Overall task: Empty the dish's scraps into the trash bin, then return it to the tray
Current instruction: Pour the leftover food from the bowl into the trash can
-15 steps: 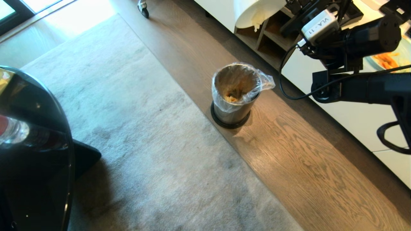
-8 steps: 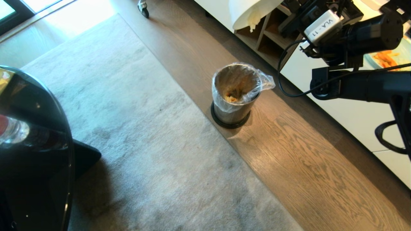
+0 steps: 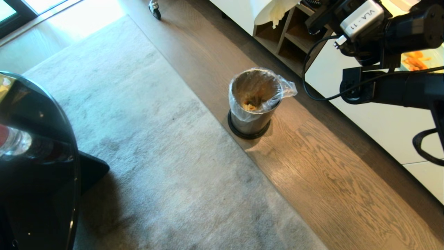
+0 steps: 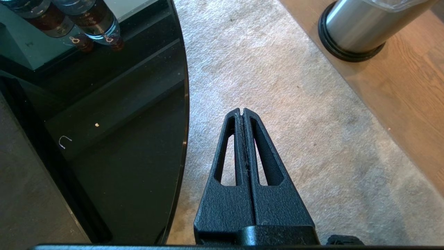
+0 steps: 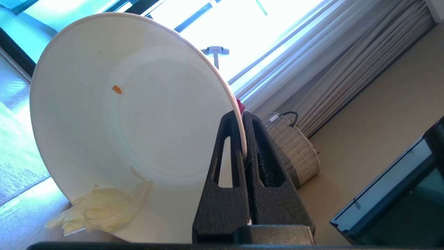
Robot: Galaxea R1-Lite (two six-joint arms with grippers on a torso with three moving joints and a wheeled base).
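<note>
The steel trash bin [image 3: 255, 100] with a clear liner stands on the wood floor, and scraps [image 3: 250, 104] lie inside it. In the left wrist view the trash bin [image 4: 360, 27] shows only its lower part. My right gripper [image 5: 241, 116] is shut on the rim of the white dish [image 5: 138, 121], which is tilted on edge. A pale leafy shred [image 5: 100, 208] clings at its low rim and an orange bit [image 5: 117, 89] sticks inside. In the head view the dish [image 3: 274, 8] hangs high, beyond the bin, partly cut off. My left gripper [image 4: 242, 111] hangs shut and empty over the carpet. The tray is out of view.
A black glass table [image 3: 34, 156] with a water bottle [image 3: 14, 140] stands at the left. A white cabinet with open wooden shelves [image 3: 288, 38] runs along the right. A plate of orange pieces [image 3: 416, 59] sits on it. A wicker basket [image 5: 295, 149] stands by the curtains.
My right arm has lifted the dish up and away from the bin, so less of it shows at the head view's top edge. The bin and left arm have not moved.
</note>
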